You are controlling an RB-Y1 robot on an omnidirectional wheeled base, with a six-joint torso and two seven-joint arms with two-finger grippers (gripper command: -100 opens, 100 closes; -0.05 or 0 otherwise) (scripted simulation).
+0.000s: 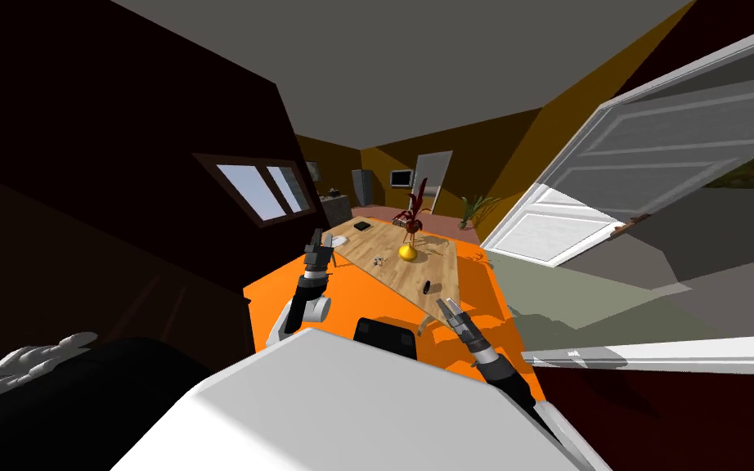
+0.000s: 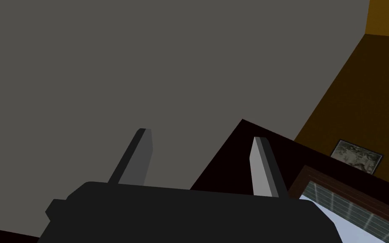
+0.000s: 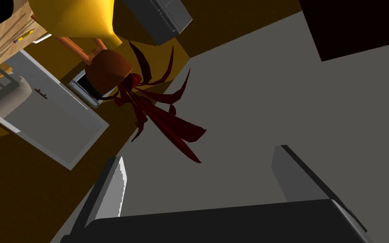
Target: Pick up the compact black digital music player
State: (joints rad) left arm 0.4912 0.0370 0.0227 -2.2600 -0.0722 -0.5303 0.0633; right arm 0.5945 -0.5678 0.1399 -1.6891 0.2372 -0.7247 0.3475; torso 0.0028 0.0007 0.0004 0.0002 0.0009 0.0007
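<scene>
The player lies on the desk, near the yellow vase on our side. Its long axis slants across the desk, and we cannot tell its facing. Our right tool hovers open just past the player from the vase. Our left tool is open, left of the vase.
</scene>
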